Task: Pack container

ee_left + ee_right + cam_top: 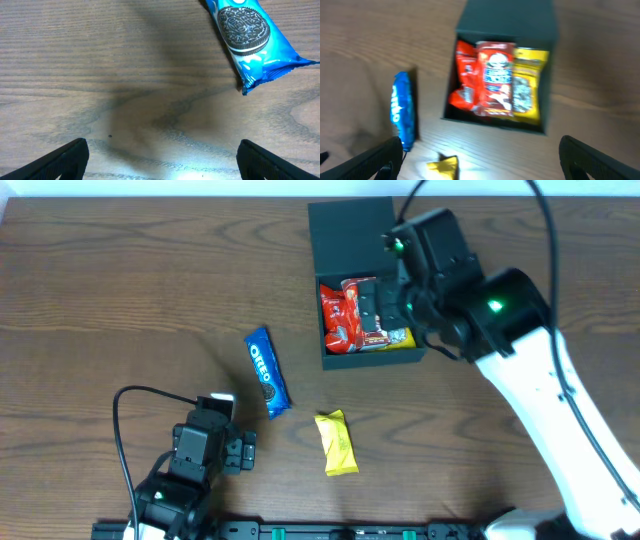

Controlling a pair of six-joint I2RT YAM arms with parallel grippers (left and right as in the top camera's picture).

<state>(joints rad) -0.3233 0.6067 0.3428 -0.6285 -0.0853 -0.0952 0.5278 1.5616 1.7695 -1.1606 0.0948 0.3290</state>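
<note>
Dark wooden desk [120, 280]: right gripper [480, 162] hovers wide open above the far container [350, 225], snack packets [355, 315] inside; left gripper [162, 161] open, empty, near the Oreo packet [267, 372].

Dark brown wood-grain table [110, 280] across the whole frame, blue Oreo packet [267, 372] lying flat left of centre, yellow snack packet [337, 443] at lower centre, near it but apart, red snack packets [338, 315] upper right of centre.

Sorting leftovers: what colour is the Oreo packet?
Bright blue; the Oreo packet shows best in left wrist view.
</note>
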